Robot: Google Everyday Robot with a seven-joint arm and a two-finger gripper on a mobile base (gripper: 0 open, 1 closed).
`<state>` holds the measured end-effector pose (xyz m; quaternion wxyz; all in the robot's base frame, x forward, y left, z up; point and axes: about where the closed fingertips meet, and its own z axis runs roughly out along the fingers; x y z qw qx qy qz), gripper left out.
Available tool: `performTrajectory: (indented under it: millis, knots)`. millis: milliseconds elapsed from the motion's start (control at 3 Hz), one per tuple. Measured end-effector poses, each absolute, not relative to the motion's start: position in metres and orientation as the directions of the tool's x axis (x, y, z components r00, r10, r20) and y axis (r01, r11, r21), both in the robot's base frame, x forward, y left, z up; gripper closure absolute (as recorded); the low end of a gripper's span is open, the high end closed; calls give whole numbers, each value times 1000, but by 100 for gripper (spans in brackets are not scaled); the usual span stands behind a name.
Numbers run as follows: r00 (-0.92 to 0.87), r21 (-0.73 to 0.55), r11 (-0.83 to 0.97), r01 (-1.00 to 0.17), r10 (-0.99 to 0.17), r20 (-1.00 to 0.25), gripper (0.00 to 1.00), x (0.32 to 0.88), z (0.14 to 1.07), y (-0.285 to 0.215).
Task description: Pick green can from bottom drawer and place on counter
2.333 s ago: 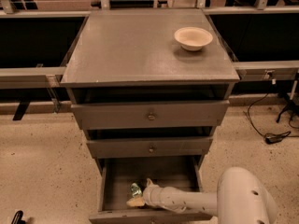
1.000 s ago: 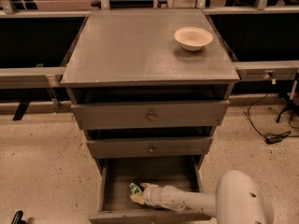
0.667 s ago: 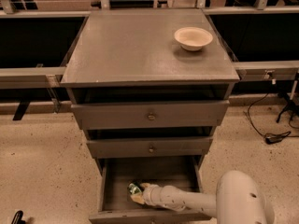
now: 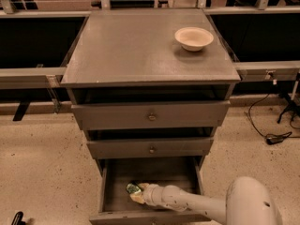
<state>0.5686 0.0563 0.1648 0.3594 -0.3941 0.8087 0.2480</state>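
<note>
Gripper (image 4: 140, 194) shifted slightly | green can (image 4: 132, 188) at its tip (bottom drawer (image 4: 117, 191))

Bowl (image 4: 194, 38) sat on counter (image 4: 136, 50), rear right corner. Below counter: top drawer (image 4: 117, 116), middle drawer (image 4: 117, 149) beneath it, bottom drawer (image 4: 112, 193) lowest, standing open toward camera. Can (image 4: 133, 188) lay in bottom drawer, left of centre. Gripper (image 4: 139, 192) inside same drawer, right against can's right side; contact not resolvable. Arm (image 4: 187, 203) reached in from lower right. Cable (image 4: 274, 137) on floor, right of cabinet.
</note>
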Motion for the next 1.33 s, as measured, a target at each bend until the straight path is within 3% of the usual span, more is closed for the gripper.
performTrajectory:
  millis: [1333]
  knots:
    - [-403,122,528,-840,-458,-792,100,567,179,60]
